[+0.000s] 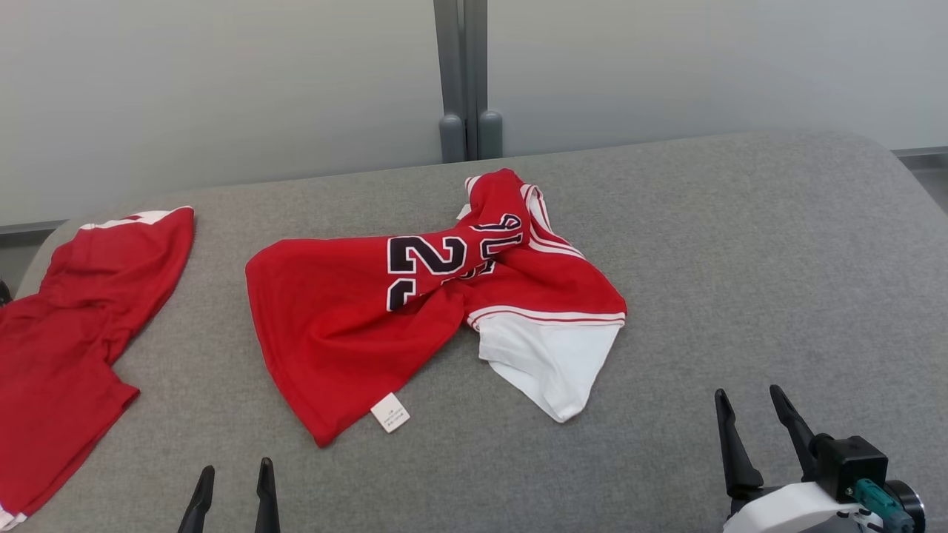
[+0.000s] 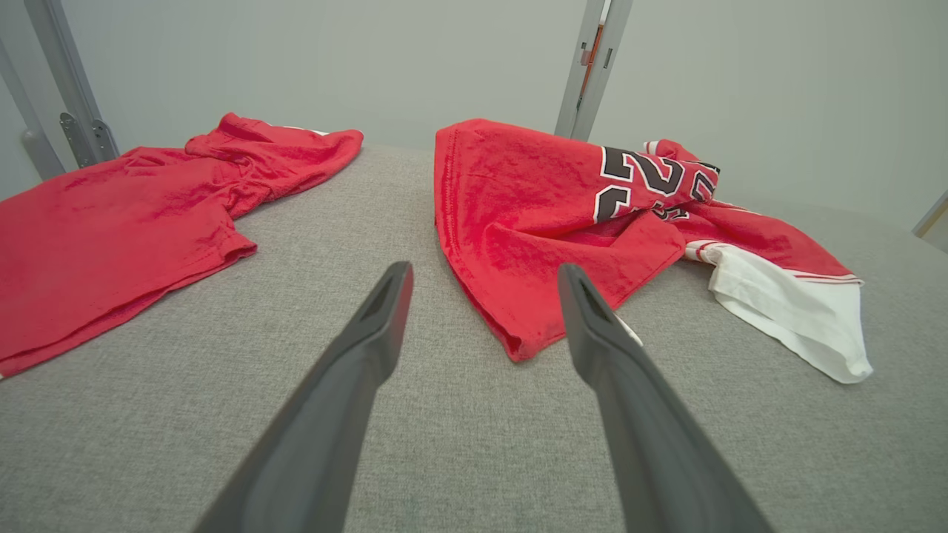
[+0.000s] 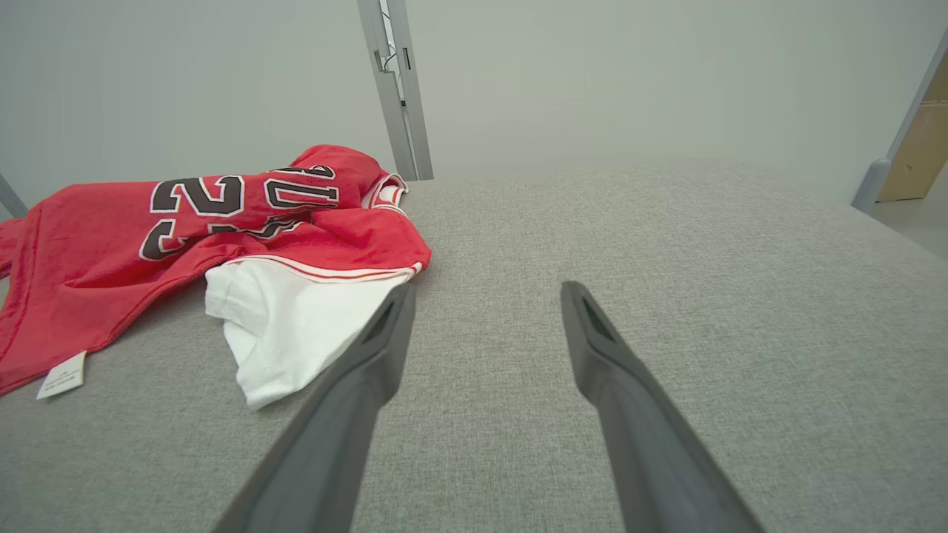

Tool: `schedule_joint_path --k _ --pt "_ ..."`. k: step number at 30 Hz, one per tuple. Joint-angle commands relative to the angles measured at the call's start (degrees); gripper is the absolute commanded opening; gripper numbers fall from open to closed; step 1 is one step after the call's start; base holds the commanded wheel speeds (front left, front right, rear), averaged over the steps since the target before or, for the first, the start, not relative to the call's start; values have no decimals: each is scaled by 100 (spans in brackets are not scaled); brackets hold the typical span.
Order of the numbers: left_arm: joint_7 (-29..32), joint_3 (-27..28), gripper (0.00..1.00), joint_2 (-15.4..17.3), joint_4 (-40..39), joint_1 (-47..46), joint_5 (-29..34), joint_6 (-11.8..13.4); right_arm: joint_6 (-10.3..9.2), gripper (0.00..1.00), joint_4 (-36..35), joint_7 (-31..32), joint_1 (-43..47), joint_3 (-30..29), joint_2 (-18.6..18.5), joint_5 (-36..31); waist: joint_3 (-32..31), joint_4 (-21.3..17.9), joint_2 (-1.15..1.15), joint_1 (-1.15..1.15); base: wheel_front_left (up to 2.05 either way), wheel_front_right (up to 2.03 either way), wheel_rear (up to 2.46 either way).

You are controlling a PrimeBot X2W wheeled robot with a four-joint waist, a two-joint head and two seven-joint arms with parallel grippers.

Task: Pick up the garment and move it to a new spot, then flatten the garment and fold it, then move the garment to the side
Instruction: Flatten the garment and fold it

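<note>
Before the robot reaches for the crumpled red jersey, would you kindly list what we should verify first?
1. Left tool open and empty: ok.
2. Right tool open and empty: ok.
3. Crumpled red-and-white jersey with black numbers free of both tools: ok.
4. Jersey already flat: not ok, twisted.
5. Grey fabric tabletop bare right of jersey: ok.
6. Second red garment apart from jersey: ok.

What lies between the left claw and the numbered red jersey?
Nothing: the head view shows bare grey table between the left claw and the numbered jersey.
</note>
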Motion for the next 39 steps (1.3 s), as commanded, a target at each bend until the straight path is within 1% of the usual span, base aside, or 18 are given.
schedule_joint_path --k 1,12,14,16,19,22,23,27,29,34,39 --pt "-3 36 100 2 22 -63 -41 -25 -2 100 14 -17 9 7 -14 24 -5 11 0 0 0 0 0" --pt "-3 16 100 1 98 -76 -58 -41 -2 100 120 -17 -54 15 -14 0 -21 37 0 0 0 0 0" --pt "-3 -33 100 1 141 -131 -63 -12 -2 100 194 -17 -119 7 -14 93 -17 31 0 0 0 0 0" --pt "-3 -132 100 0 179 -227 16 -1 -2 100 321 -18 -201 105 -12 178 -3 25 0 0 0 0 0" --pt "-3 -356 100 2 398 -419 181 -9 -1 100 706 45 -456 399 -11 246 40 26 0 0 0 0 0" --pt "10 -623 100 4 796 -701 388 -10 -2 100 917 474 -778 737 -15 254 114 25 0 0 0 0 0" --pt "66 -693 100 6 935 -859 416 -8 -2 100 960 706 -878 910 -12 260 143 27 0 0 0 0 0" --pt "593 -949 100 7 1340 -1340 543 -6 -4 100 922 1663 -1243 1447 -21 334 332 40 0 0 0 0 0" --pt "872 -1055 100 13 1468 -1560 572 -17 -4 100 823 2031 -1387 1653 -16 307 440 47 0 0 0 0 0" --pt "1373 -1207 100 79 1662 -2056 612 -34 -4 100 584 2634 -1663 1930 -18 102 701 72 0 0 0 0 0" --pt "1690 -1201 100 176 1934 -2409 581 -33 -4 100 569 3080 -1866 2003 -18 -159 951 90 0 0 0 0 0"
